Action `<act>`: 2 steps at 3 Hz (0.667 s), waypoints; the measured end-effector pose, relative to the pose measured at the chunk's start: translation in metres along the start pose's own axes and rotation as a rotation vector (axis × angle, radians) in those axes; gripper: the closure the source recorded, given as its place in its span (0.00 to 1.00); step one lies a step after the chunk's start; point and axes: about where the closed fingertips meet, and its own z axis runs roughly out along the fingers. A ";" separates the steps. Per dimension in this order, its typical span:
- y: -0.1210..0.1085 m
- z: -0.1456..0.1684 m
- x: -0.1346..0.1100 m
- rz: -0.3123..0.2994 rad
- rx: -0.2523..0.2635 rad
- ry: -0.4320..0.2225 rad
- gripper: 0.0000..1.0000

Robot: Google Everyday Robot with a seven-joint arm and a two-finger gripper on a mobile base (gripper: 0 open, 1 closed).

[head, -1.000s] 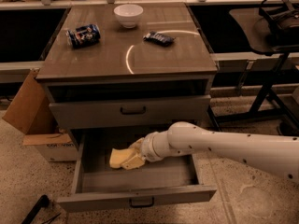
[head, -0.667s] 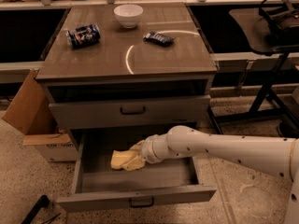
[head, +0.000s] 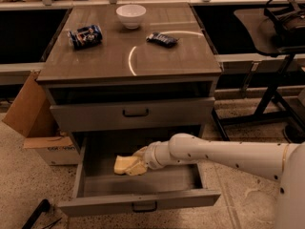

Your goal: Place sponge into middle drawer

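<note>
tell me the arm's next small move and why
Probably release: the gripper holds the sponge low inside the open middle drawer, well within its walls, so letting go should drop it onto the drawer floor.

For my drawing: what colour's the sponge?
Pale yellow sponge, by the gripper inside the middle drawer; camera view.

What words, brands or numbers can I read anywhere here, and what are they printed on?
No text here can be read for certain.
Cardboard box: dark print on its side, too blurred to read.
Can: blue label, lettering unreadable.
Dark packet: no legible text.
Claw, at the sponge inside the open middle drawer: no markings seen.
</note>
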 end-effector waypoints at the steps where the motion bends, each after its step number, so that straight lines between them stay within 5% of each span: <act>1: -0.005 0.016 0.009 0.018 0.001 -0.010 0.39; 2: -0.009 0.027 0.017 0.038 0.007 -0.022 0.15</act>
